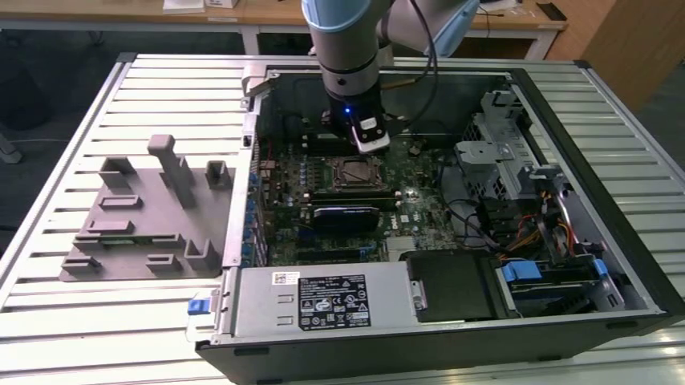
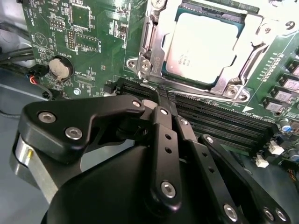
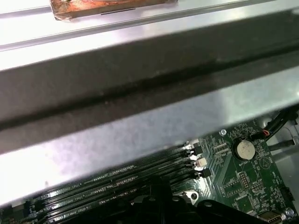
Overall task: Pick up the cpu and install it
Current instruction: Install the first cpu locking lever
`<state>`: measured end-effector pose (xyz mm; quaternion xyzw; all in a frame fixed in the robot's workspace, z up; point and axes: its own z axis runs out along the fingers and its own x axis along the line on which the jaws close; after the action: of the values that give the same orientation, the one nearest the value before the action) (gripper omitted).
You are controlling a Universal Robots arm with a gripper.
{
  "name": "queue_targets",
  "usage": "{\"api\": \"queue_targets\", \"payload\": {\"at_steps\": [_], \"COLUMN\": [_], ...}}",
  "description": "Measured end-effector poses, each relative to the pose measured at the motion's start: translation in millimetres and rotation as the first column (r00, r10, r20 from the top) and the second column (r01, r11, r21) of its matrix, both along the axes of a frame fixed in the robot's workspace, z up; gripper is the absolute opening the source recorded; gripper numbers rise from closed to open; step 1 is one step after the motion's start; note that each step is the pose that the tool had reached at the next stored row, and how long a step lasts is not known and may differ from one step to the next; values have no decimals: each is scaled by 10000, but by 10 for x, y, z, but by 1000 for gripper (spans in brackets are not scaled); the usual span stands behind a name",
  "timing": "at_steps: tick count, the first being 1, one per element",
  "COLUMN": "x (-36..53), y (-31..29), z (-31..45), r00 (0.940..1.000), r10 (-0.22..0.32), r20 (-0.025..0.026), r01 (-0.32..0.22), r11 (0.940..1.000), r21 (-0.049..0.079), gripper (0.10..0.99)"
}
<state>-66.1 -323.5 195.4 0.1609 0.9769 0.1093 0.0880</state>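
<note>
The cpu (image 2: pixel 205 46), a flat square chip with a silver top, lies in its socket on the green motherboard (image 1: pixel 418 216) inside the open computer case; the exterior view shows the cpu (image 1: pixel 352 172) at the board's middle. A metal socket frame (image 2: pixel 145 60) surrounds it. My gripper (image 2: pixel 162 95) hangs above the black memory slots (image 2: pixel 224 121) just beside the socket, its fingers together with nothing between them. In the exterior view my gripper (image 1: pixel 370 144) is just behind the socket, apart from the chip.
The case's metal wall (image 3: pixel 140 130) runs close to the gripper. A coin battery (image 3: pixel 244 149) sits on the board. A grey box with a white label (image 1: pixel 321 301), drive bays and cables (image 1: pixel 514 233) fill the case. A grey fixture (image 1: pixel 150 216) lies on the slatted table.
</note>
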Motion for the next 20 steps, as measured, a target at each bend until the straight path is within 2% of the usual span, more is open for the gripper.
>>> {"api": "queue_targets", "payload": {"at_steps": [11,15,17,20], "x": [0,-1,0,0], "y": [-60,-64,-64,-64], "z": [-39,-40,-28,34], "r00": [10000,10000,10000,10000], "r10": [39,69,71,71], "r20": [1,0,1,1], "r01": [-39,-69,-71,-71], "r11": [10000,9999,9999,9999], "r21": [0,86,90,87], "gripper": [106,106,106,106]}}
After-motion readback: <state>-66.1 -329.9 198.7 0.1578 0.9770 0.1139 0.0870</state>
